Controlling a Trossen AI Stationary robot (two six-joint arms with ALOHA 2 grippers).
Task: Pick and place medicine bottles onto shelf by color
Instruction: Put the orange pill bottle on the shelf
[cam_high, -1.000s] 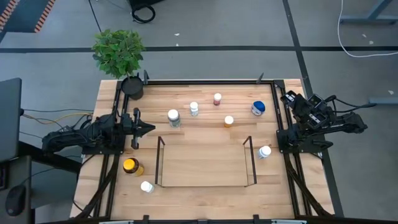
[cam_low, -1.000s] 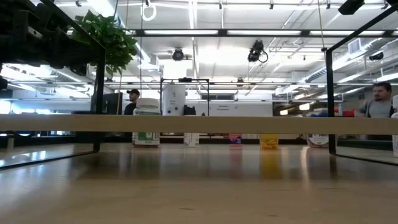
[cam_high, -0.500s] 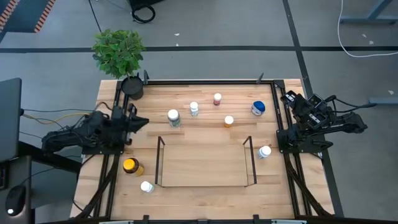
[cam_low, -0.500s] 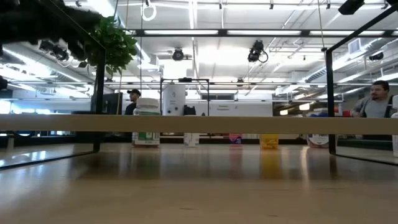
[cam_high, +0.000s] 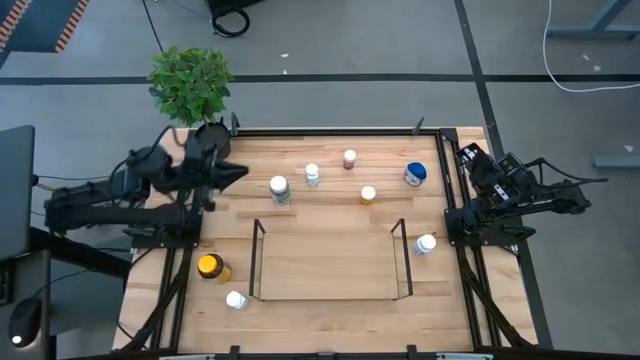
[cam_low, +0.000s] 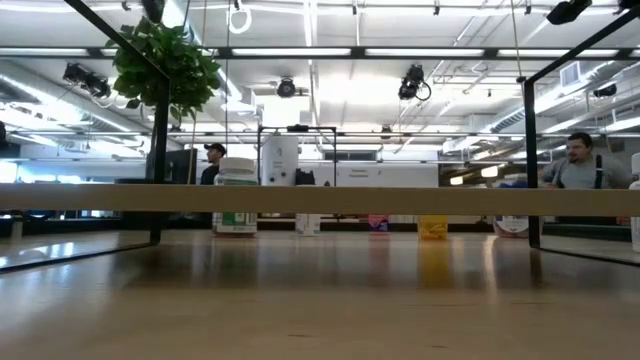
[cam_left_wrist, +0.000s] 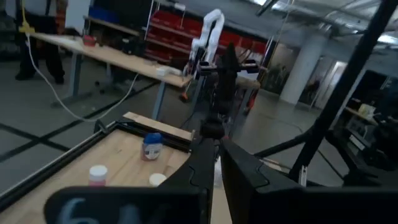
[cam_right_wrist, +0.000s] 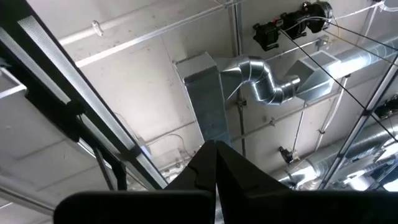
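Eight bottles (cam_high: 279, 188) stood scattered around the empty shelf (cam_high: 330, 262) mid-table. Left hand (cam_high: 232, 172), fingers together, hovered near the back-left corner. Light, rigid, likely slippery; best gripped around the body below the cap.

Pale wood-grain table (cam_high: 330, 235), thin black wire shelf (cam_high: 256, 262)

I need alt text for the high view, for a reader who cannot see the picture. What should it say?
Seen from above, a wooden table holds an empty black wire shelf with small medicine bottles scattered around it. The left gripper reaches in over the far left part, near a potted plant, while the right gripper waits at the right edge.
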